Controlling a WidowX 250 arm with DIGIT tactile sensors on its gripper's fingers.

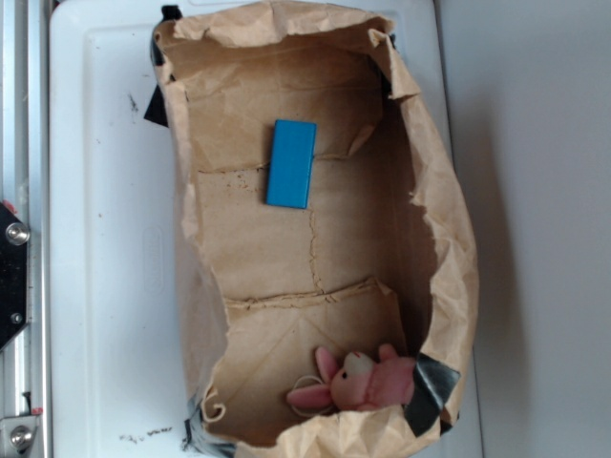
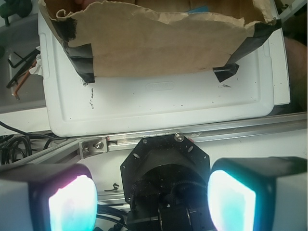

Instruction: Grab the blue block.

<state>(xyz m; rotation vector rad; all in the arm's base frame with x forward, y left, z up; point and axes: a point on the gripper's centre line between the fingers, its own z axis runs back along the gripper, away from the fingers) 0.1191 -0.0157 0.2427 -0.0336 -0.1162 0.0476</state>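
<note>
Blue block (image 1: 291, 163) in bag (image 1: 439, 219) (no legible text); gripper (image 2: 152, 198) agape.

surface: white plastic lid (image 1: 115, 239) | on it: taped brown paper bag (image 1: 258, 258)

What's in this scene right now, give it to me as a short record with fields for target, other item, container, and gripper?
target: blue block, lying flat on the bag floor, far end from the toy
other item: pink plush bunny, in a corner of the bag
container: brown paper bag, open, taped to a white tray
gripper: gripper outside the bag, jaws open, holding nothing
</note>
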